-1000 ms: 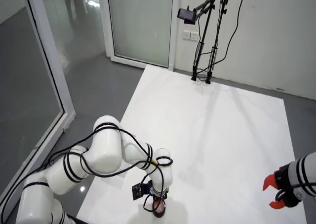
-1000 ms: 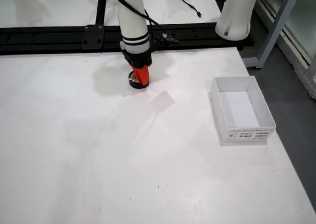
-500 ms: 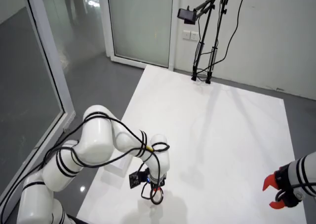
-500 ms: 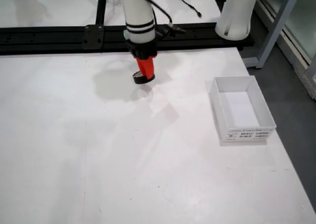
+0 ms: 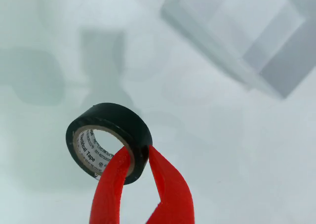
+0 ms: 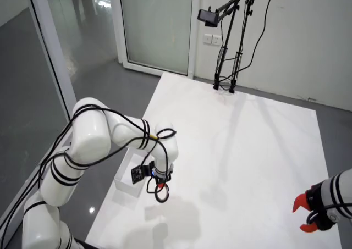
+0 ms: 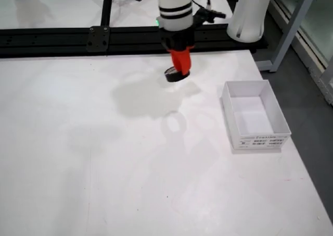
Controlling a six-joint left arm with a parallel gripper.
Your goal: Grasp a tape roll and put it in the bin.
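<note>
Red gripper [image 5: 139, 159] clamped on a black tape roll [image 5: 109, 141], one finger [image 5: 112, 184] inside the core, the other [image 5: 170, 189] outside, pinching the wall of the roll at its lower right in the view that rides on the gripper; jaws close together, only the roll's thickness between them; printed lettering visible on the pale inner core, too small to read in full. Held clear of the white table [image 5: 44, 184], roll lifted, blurred shadows beneath it; white bin [image 5: 247, 31] out of focus at upper right of the same view, open side up.

From the front standing view: gripper [image 7: 179, 72] pointing down from a white arm [image 7: 174, 7], tape roll [image 7: 177, 74] hanging tilted at the fingertips, above the table [image 7: 78, 168] and its own shadow; bin [image 7: 255, 115] to the right, well apart from the roll, a label on its near wall.

From the high view behind the arms: gripper [image 6: 160, 191] and roll [image 6: 160, 194] small and dark below the wrist, just right of the bin [image 6: 129, 177] at the table's left edge; second arm's red gripper [image 6: 306, 213] at lower right, apart from all of it; camera stand [image 6: 228, 40] at the far end.
</note>
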